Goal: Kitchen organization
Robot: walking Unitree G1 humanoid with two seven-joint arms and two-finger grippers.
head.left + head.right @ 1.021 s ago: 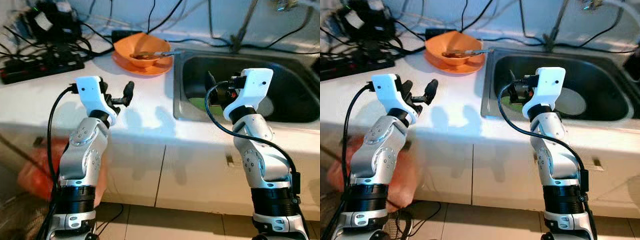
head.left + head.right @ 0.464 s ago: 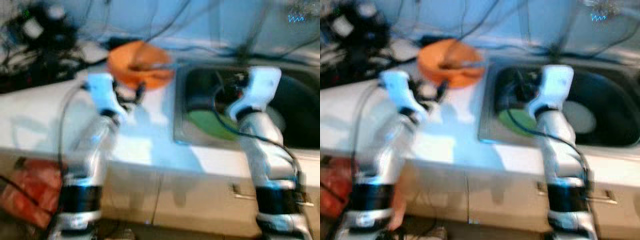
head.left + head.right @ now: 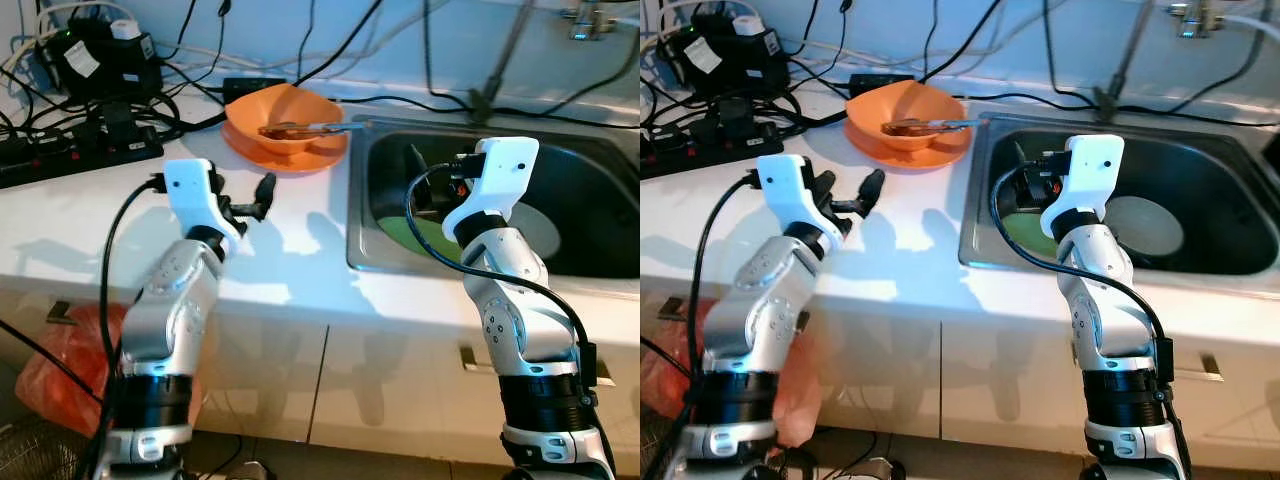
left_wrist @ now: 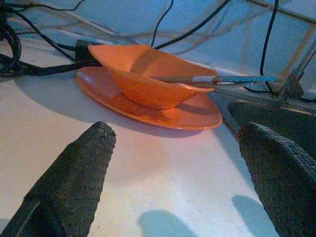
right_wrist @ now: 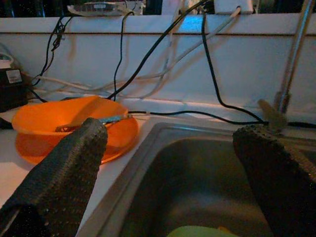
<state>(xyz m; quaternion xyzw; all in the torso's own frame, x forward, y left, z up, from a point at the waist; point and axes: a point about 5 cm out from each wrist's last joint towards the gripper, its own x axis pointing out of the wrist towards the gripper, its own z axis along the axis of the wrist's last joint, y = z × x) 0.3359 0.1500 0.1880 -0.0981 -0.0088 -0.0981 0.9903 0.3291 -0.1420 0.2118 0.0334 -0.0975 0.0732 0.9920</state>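
Note:
An orange bowl (image 3: 285,108) stands on an orange plate (image 3: 300,150) at the back of the white counter, with a long utensil (image 4: 217,79) lying across its rim. My left gripper (image 3: 245,198) hovers open over the counter just in front of the plate, holding nothing. To the right is a steel sink (image 3: 356,200) with a green plate (image 3: 408,228) and a white plate (image 3: 540,222) lying in its basin. Above the sink's left part my right gripper (image 3: 432,185) is open and empty, pointing toward the back wall.
A black power strip (image 3: 70,160), an adapter (image 3: 95,60) and several tangled cables crowd the counter's back left. The tap (image 3: 590,15) rises behind the sink. A red bag (image 3: 60,360) lies on the floor at the left, beside the white cabinet doors (image 3: 270,370).
The view blurred and shifted half a second ago and is now steady. Both arms keep nearly the same pose, and both grippers stay open.

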